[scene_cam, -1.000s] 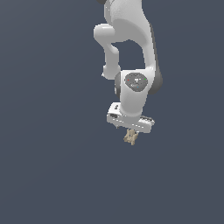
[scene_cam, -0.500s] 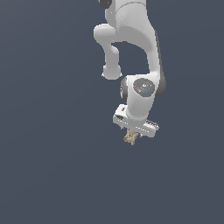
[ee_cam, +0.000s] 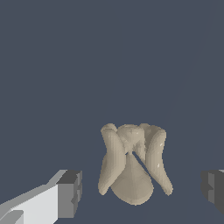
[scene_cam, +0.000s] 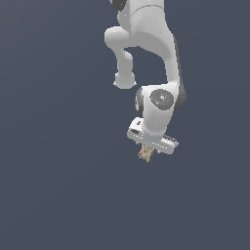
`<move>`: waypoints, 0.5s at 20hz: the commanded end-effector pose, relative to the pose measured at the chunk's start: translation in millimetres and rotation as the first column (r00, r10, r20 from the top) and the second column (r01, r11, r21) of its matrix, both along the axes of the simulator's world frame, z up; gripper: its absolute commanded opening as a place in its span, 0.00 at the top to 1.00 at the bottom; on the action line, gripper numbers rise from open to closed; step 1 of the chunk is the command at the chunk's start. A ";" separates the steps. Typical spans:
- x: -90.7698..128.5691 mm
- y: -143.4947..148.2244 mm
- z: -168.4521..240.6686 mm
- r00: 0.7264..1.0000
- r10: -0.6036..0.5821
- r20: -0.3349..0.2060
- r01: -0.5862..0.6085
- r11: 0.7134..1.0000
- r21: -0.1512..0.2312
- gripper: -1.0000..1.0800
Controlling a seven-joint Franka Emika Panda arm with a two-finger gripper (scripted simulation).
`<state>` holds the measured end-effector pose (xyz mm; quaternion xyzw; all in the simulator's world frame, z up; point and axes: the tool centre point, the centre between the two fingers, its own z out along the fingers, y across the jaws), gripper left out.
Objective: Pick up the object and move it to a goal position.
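The object [ee_cam: 131, 168] is a tan-beige knobbly lump with rounded lobes, lying on the dark grey floor. In the wrist view it sits between my two dark fingertips [ee_cam: 70, 194], with a visible gap on each side, wider on one side than the other. My gripper [ee_cam: 142, 192] is open and straddles it without touching. In the exterior view the white hand hangs low over the floor, and the object [scene_cam: 145, 156] pokes out just under the gripper [scene_cam: 147, 149]. The fingers themselves are mostly hidden there by the hand.
Flat dark grey floor [scene_cam: 58, 195] lies all around, with nothing else on it in either view. The white arm [scene_cam: 146, 44] rises from the hand toward the exterior view's top edge.
The wrist and hand have shifted slightly down and toward the exterior view's right, settling closer over the object. The object has stayed in the same spot.
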<state>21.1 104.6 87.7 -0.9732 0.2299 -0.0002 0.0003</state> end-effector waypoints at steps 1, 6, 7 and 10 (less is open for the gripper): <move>-0.5 0.0 -7.1 1.000 0.000 -0.001 0.000 1.000 0.000 0.04; -1.4 -0.3 -33.7 1.000 -0.003 -0.001 0.003 1.000 0.000 0.04; -1.5 -0.1 -38.1 1.000 -0.003 -0.001 0.003 1.000 0.000 0.04; -1.1 -0.2 -46.1 1.000 -0.004 -0.001 0.004 1.000 -0.001 0.04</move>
